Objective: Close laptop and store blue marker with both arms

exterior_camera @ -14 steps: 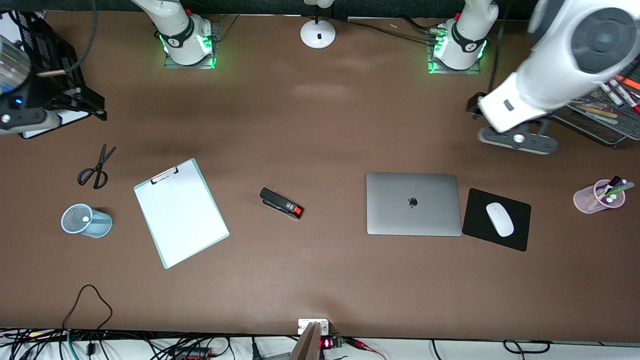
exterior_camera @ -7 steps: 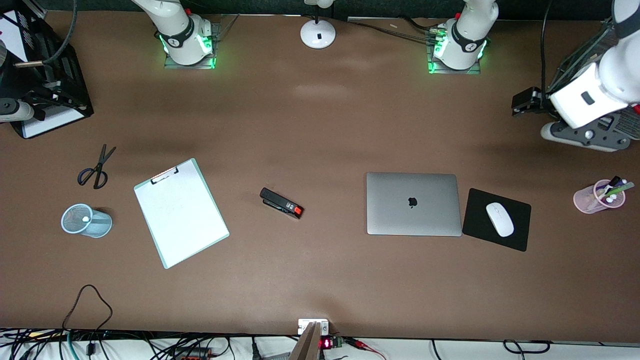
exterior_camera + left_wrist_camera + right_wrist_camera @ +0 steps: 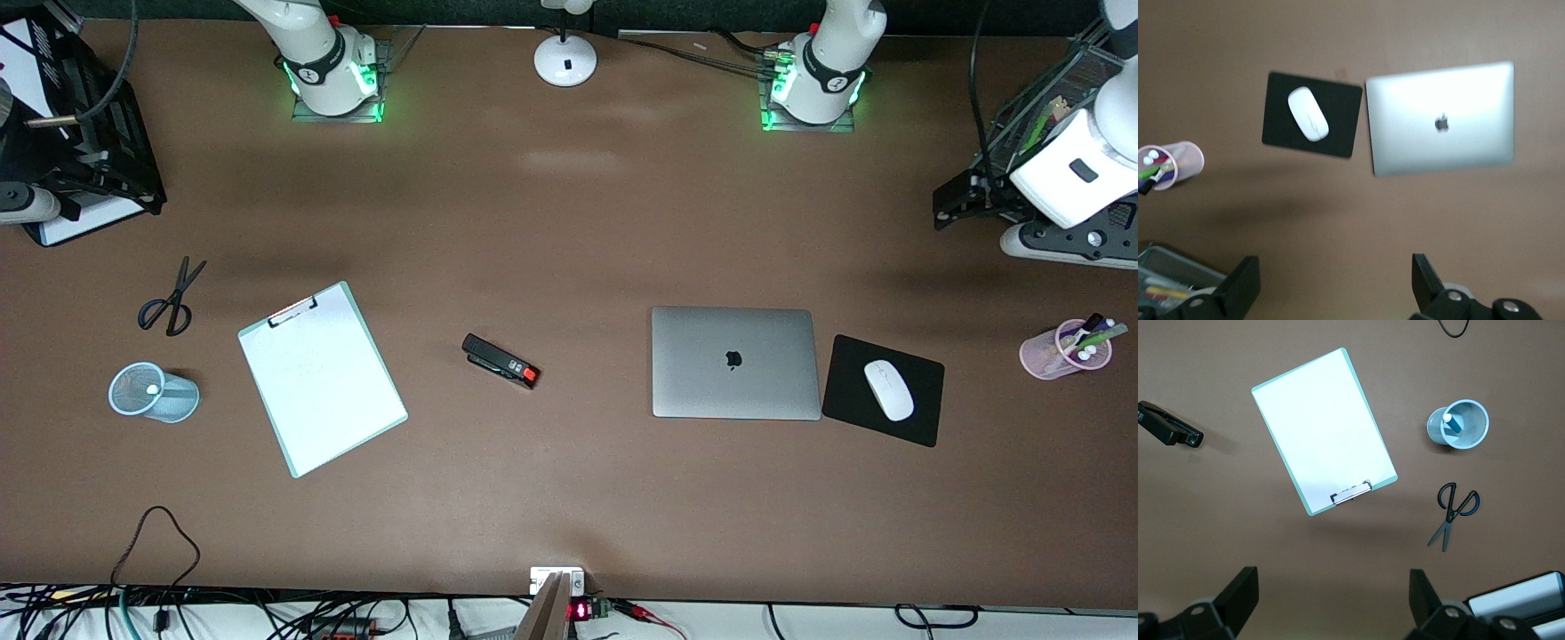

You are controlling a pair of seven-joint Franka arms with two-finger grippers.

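Presently, the laptop (image 3: 735, 362) is found shut beside the mouse pad (image 3: 883, 389); the blue marker (image 3: 1451, 423) is stood in the mesh cup (image 3: 1458, 424). Left gripper (image 3: 1331, 287) and right gripper (image 3: 1331, 600) are held wide, empty, above the table.

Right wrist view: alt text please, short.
From above, a white clipboard lies on the brown table, with a black stapler at one edge of the picture. Beside the clipboard stand a blue mesh cup holding the blue marker and black scissors. The open right tool shows at the picture's bottom edge.
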